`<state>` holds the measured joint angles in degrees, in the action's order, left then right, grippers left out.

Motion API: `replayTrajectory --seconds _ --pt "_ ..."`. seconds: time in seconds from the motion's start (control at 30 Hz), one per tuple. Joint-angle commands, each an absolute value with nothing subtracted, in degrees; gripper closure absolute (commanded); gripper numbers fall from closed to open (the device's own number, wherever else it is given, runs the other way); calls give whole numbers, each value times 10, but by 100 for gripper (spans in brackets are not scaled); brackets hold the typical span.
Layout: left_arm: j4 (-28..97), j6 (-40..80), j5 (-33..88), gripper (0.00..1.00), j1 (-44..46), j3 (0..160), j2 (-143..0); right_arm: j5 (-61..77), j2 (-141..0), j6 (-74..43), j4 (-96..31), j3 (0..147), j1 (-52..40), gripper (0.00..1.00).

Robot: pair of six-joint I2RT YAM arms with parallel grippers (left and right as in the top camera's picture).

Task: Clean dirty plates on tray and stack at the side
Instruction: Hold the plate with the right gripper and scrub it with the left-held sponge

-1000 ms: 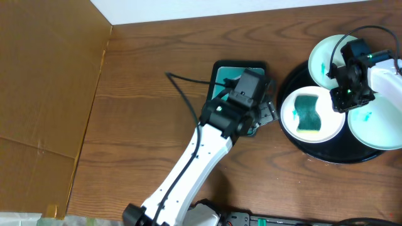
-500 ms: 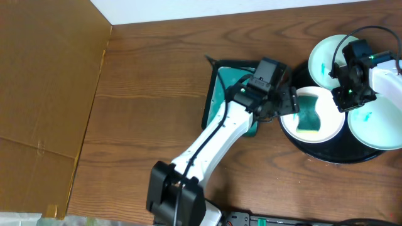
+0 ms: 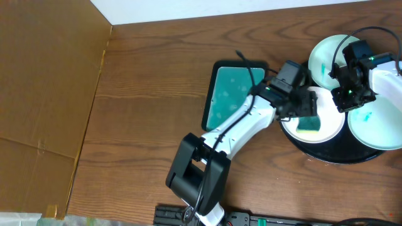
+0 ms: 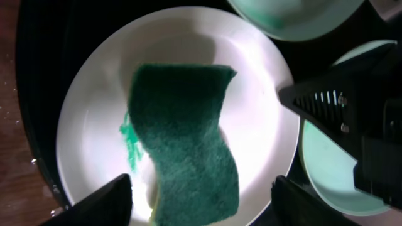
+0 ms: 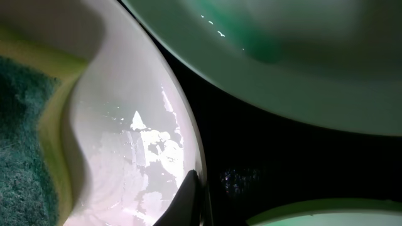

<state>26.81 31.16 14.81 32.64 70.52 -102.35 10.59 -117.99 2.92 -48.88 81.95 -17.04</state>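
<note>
Left hand [image 4: 201,191] spread apart over sponge [image 4: 182,144] on middle plate [image 4: 264,113]; right hand [image 3: 348,93] at its rim, cannot tell if clamped

Left arm [image 3: 232,129]: white links, rises from its base at the bottom edge, up and to the right, elbow bent, black wrist. Left end effector [image 3: 303,107] points down, fingers [image 4: 113,199] spread wide, gripping nothing. Right arm [image 3: 386,78] enters from the right edge. Right end effector [image 3: 352,86] is black and points down. Only one fingertip [image 5: 187,199] shows in the wrist view, jaw state unclear.
</note>
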Motion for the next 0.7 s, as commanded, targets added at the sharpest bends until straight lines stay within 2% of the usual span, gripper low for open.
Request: replayTrajectory --seconds 0.0,0.23,0.43,0.67 --pt "266 338 54 30 348 704 -1030 123 -1184 25 -486 806 -169 98" --pt "265 385 -55 32 382 704 -1034 123 -1184 26 -486 806 -169 98" --pt "262 419 -55 44 390 704 -1055 123 -1184 26 -486 806 -169 98" --pt "229 423 -52 44 409 704 -1103 123 -1184 26 -486 806 -169 98"
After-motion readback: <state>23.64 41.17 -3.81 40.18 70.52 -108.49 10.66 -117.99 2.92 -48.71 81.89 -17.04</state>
